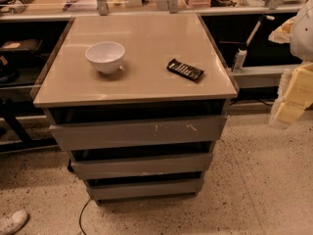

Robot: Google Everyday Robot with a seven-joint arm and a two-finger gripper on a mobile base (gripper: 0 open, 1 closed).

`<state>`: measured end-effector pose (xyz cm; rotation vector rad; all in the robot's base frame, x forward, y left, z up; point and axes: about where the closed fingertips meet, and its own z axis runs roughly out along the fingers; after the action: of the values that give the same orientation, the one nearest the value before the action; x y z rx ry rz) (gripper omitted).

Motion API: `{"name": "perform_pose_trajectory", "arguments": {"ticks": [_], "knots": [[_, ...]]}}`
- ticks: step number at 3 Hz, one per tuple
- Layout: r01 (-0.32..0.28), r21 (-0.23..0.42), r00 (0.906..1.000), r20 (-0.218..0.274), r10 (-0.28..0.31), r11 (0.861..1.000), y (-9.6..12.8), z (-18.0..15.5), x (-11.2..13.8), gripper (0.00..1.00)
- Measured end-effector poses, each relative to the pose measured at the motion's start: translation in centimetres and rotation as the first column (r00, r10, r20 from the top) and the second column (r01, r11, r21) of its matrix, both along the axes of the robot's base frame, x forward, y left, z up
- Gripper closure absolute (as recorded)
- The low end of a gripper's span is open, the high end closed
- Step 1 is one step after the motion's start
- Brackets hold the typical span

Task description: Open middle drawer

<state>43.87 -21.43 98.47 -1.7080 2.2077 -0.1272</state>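
- While the gripper (pixel 289 98) hangs at the right edge, its grip is open.
- The middle drawer (pixel 142 165) sits between two grey fronts.
- The bowl (pixel 105 57) on the worktop (pixel 146 84) shows white inside.

Lab workroom: cluttered benches (pixel 146 6), speckled floor (pixel 259 180), drawer cabinet (pixel 142 62); gripper (pixel 292 94) at right edge.

Warm dim light, sheen on tabletop (pixel 146 43), black shadow above middle drawer (pixel 142 166), gripper (pixel 289 101) pale at right edge
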Motion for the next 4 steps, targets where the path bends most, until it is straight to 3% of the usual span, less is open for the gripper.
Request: {"name": "perform_pose_trajectory", "arguments": {"ticks": [1,2,3,4], "knots": [[-0.012,0.003,0.9999,0.005,0.012,1.000,0.1,-0.7,-0.1,0.00],[-0.015,0.048,0.9998,0.012,0.014,0.999,1.6,-3.5,-1.6,0.00],[-0.023,0.059,0.9997,-0.007,0.023,0.998,3.4,-9.8,-2.5,0.00],[-0.046,0.049,0.9956,-0.079,0.050,0.998,5.7,-18.3,-3.2,0.00]]}}
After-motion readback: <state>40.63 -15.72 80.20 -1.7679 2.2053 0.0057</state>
